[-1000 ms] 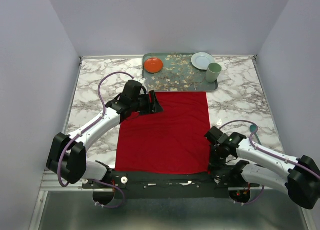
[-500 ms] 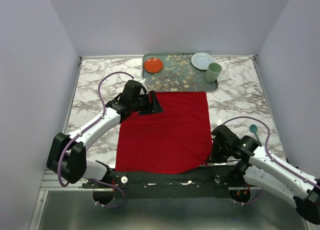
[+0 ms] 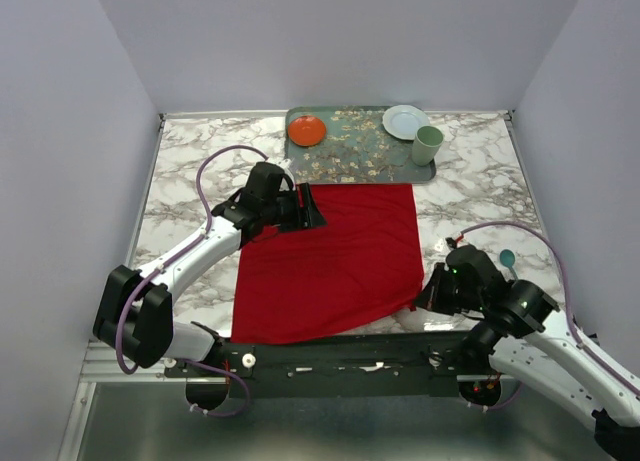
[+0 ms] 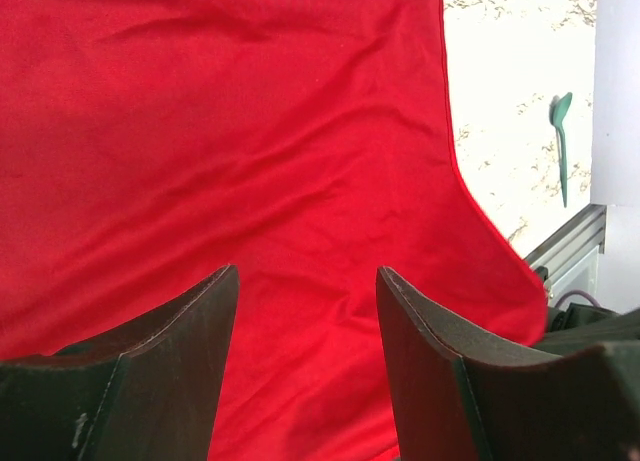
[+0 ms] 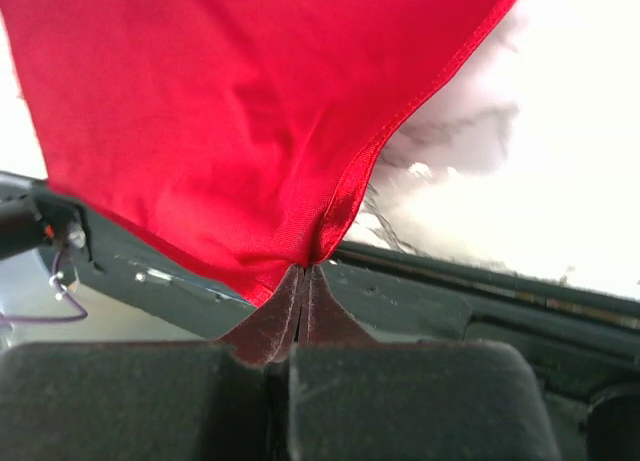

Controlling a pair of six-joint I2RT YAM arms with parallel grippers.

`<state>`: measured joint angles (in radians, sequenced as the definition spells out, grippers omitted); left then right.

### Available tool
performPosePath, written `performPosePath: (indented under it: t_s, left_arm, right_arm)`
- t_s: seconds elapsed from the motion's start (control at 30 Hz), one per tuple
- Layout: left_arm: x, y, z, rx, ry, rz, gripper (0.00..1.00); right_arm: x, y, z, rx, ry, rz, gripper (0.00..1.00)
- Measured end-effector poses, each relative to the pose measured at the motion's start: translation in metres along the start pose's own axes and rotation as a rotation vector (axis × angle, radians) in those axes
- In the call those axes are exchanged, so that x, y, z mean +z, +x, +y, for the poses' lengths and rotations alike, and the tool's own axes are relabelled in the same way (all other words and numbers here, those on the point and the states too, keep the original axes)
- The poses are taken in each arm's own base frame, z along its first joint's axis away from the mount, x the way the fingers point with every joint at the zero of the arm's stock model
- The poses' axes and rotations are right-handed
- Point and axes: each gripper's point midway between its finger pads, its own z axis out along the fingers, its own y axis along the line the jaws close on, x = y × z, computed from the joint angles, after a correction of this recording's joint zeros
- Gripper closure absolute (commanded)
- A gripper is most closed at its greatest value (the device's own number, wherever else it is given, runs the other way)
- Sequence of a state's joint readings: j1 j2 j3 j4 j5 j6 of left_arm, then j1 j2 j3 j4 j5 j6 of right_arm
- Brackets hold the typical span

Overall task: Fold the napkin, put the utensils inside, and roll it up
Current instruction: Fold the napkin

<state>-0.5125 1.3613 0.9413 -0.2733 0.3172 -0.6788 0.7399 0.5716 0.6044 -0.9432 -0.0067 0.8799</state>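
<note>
Currently right end effector [image 5: 305,273] pinches just the napkin [image 5: 230,111] by its corner hem, at the very tips, so it could slip mid-fold. Left end effector [image 4: 307,276] gapes open above the napkin, pinning nothing, so the sheet may drag.

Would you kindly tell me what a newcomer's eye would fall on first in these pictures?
The red napkin dominates, spread over the middle of the marble table. The right gripper has its jaws shut on the napkin's near right corner, raised off the table, while the left gripper stands open over the far left corner. A floral tray sits at the far edge.
</note>
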Motion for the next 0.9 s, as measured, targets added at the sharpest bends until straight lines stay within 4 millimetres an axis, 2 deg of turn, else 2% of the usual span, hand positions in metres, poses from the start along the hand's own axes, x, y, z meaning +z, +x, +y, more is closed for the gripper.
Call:
performPosePath:
  t_s: [0.2,0.37,0.5,0.67,0.9]
  left_arm:
    - [0.005,0.005,-0.006,0.005,0.018,0.014,0.35]
    - [0.028,0.033,-0.015,0.006,0.028,0.098,0.35]
    - [0.034,0.05,-0.02,0.005,0.033,0.136,0.35]
    - [0.035,0.054,-0.029,0.002,0.052,0.14,0.35]
    - [0.03,0.056,-0.038,0.005,0.062,0.128,0.35]
  right_arm:
    - [-0.009,-0.009,0.01,-0.112,-0.08,-0.051,0.99]
    - [-0.016,-0.009,0.023,-0.178,-0.171,-0.068,0.99]
    - [-0.032,-0.008,0.031,-0.209,-0.269,-0.114,0.99]
    - [-0.048,-0.004,0.037,-0.245,-0.364,-0.15,0.99]
    - [-0.054,0.017,0.032,-0.269,-0.42,-0.103,0.99]
